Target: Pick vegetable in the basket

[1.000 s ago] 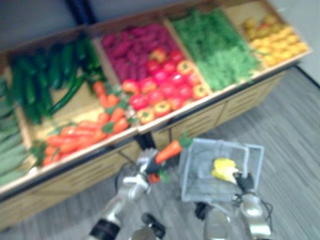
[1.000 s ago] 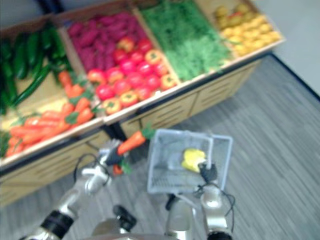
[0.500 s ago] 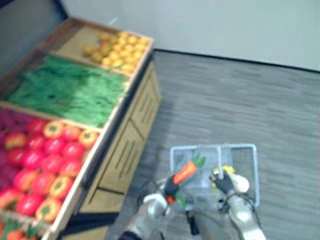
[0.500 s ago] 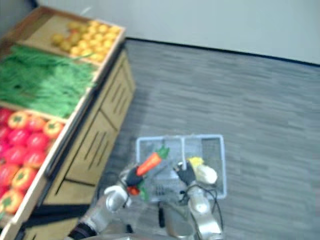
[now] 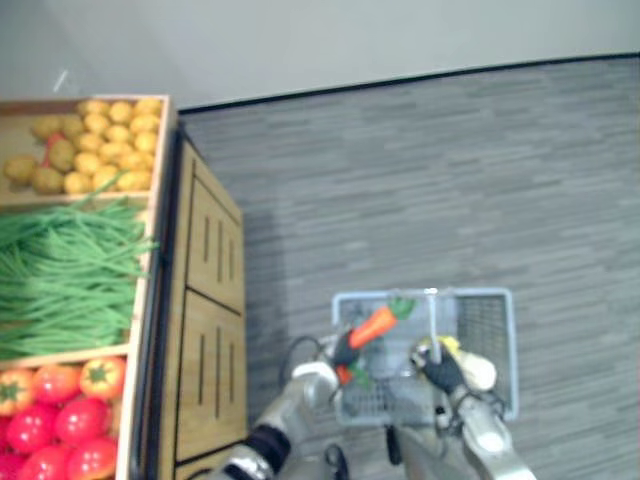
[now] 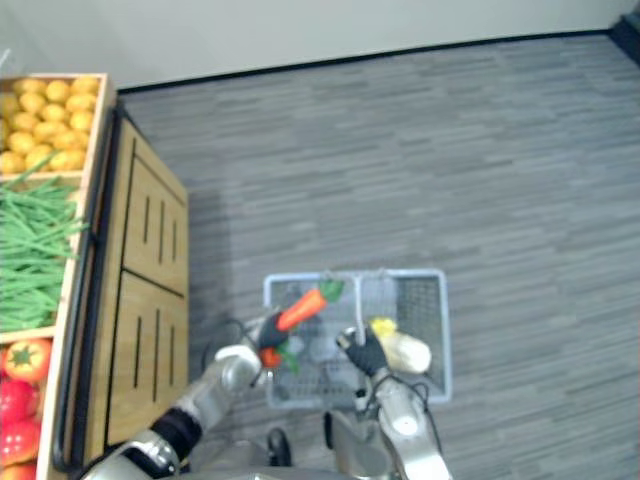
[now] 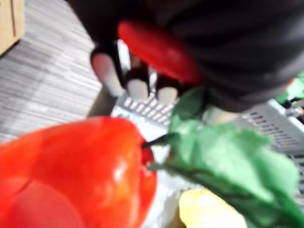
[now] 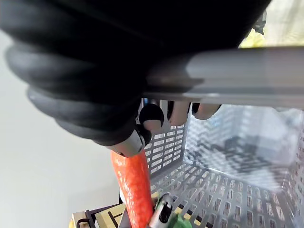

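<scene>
Left hand (image 5: 343, 352) fingers clamped on carrot (image 5: 373, 326), raised over basket (image 5: 497, 297) left rim; right hand (image 5: 441, 371) curled round handle (image 8: 247, 71).

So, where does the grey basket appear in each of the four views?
Left eye view: basket at lower centre, right of the wooden stand.
Right eye view: lower centre too.
Left wrist view: its grey mesh, just past the left hand.
Right wrist view: its mesh, beyond the handle bar.
Shared landmark: the orange carrot over it.
</scene>
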You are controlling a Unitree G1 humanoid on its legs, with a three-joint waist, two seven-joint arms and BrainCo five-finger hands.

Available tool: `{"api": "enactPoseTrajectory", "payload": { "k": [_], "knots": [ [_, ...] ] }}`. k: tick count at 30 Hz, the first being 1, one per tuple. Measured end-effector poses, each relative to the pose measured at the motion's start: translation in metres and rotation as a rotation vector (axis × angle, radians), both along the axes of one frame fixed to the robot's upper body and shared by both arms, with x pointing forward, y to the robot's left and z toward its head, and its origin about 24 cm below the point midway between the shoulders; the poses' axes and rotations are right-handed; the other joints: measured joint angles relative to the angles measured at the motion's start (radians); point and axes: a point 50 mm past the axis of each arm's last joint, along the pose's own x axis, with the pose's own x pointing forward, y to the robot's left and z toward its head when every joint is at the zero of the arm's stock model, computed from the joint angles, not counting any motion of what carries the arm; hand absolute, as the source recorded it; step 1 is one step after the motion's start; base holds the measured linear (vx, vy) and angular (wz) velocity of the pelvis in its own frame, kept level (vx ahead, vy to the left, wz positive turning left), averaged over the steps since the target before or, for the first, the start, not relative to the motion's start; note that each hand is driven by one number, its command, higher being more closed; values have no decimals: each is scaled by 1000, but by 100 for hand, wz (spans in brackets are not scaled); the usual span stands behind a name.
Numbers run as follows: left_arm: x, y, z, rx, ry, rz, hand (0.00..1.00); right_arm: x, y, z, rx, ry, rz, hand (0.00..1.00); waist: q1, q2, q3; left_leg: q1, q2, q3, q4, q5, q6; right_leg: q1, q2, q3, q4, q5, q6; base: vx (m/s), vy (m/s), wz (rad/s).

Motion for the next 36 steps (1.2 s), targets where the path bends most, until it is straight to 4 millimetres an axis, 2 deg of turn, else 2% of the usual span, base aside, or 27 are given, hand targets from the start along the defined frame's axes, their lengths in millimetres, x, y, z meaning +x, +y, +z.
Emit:
{"api": "enactPoseTrajectory", "payload": {
  "k": [3, 7, 15, 25, 26, 32, 36],
  "knots": [
    [6, -1, 4, 8, -15, -2, 100, -2, 8, 2, 57, 7, 33, 100, -7, -9, 2, -6, -6, 22, -10, -9, 7, 22, 0, 25, -91, 47, 8, 27, 44, -28],
    [10, -11, 7, 34, -25, -54, 100, -4, 13, 3, 83, 8, 59, 100, -10, -15, 5, -5, -16, 25, -15, -11, 9, 33, -9, 29, -122, 70, 14, -2, 75, -5],
    [6, -67, 21, 76, -92, -287, 100, -3, 37, 4, 99, 16, 169, 100, -12, -16, 5, -18, -28, 10, -16, -10, 11, 27, -28, 12, -123, 73, 19, 17, 53, 8],
    [12, -74, 22, 199, -104, -391, 100, 1, 36, 4, 67, 9, 176, 100, -14, -16, 5, -37, -46, -20, -17, 0, 27, 19, -54, -13, -123, 84, 33, 29, 52, 9],
    [12, -74, 21, 205, -102, -395, 0, 1, 35, 4, 65, 9, 173, 100, -16, -16, 5, -38, -50, -22, -17, 1, 29, 19, -58, -13, -123, 86, 36, 18, 55, 4],
    [16, -73, 22, 217, -106, -384, 0, 4, 37, 6, 61, 6, 178, 100, -36, -37, 17, -41, -66, -16, -15, 5, 38, 17, -73, -3, -124, 92, 45, 8, 39, 0],
    [16, -70, 20, 224, -95, -372, 0, 5, 38, 7, 59, 2, 178, 100, -38, -40, 18, -42, -66, -10, -14, 4, 39, 13, -71, 1, -123, 90, 43, 36, 8, -5]
  ]
}}
